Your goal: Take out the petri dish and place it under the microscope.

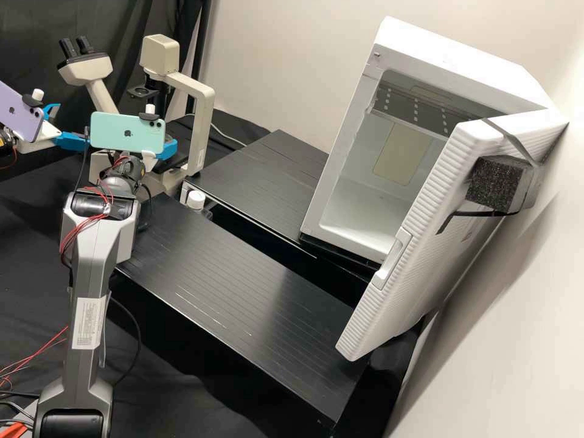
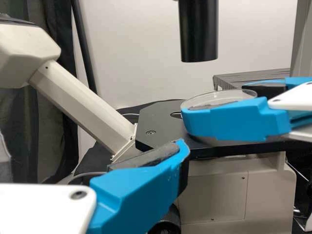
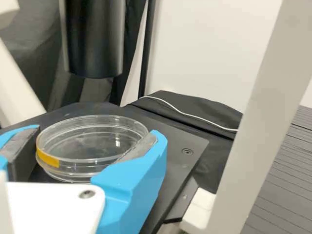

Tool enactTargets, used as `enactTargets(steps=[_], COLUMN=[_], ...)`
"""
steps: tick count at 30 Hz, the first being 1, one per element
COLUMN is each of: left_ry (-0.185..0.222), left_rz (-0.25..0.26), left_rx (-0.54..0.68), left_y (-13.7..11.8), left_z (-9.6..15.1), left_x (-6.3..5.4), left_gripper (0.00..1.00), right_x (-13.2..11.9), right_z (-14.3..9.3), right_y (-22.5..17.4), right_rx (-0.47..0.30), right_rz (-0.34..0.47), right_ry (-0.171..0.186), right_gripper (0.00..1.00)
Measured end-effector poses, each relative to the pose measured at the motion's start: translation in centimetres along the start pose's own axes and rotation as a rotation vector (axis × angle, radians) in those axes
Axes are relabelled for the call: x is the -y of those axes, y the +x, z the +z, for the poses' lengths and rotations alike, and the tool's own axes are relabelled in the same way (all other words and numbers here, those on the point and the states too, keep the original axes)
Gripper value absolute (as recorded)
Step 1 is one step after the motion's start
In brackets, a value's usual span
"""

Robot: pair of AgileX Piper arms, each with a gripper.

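we clamp the dish by its sides in the right pincer, level to suit the stage; the left pincer gapes.

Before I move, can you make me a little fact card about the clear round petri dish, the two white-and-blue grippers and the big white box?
dish: clear round petri dish, orange-yellow label on its side
held by: right gripper
place: over the flat black stage of the cream microscope
resting on stage: cannot tell
left gripper: open, beside the microscope
box: big white box, door open
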Motion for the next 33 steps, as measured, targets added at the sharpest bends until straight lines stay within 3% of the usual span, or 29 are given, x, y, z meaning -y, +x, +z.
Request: enactTargets(steps=[14,24,25,33], left_ry=[0.000,0.000,0.000,0.000], left_rz=[0.000,0.000,0.000,0.000], left_rx=[0.000,0.000,0.000,0.000], left_y=[0.0,0.0,0.0,0.0], left_z=[0.0,0.0,0.0,0.0], left_x=[0.0,0.0,0.0,0.0], left_gripper=[1.00,1.00,1.00,1.00], right_x=[-0.2,0.8,0.8,1.0], right_z=[0.0,0.3,0.3,0.5], right_y=[2.0,2.4,2.5,2.5], right_rx=[0.016,0.035,0.038,0.045], right_rz=[-0.021,-0.045,-0.045,-0.050], right_ry=[0.043,0.047,0.054,0.063], right_gripper=[0.00,0.00,1.00,1.00])
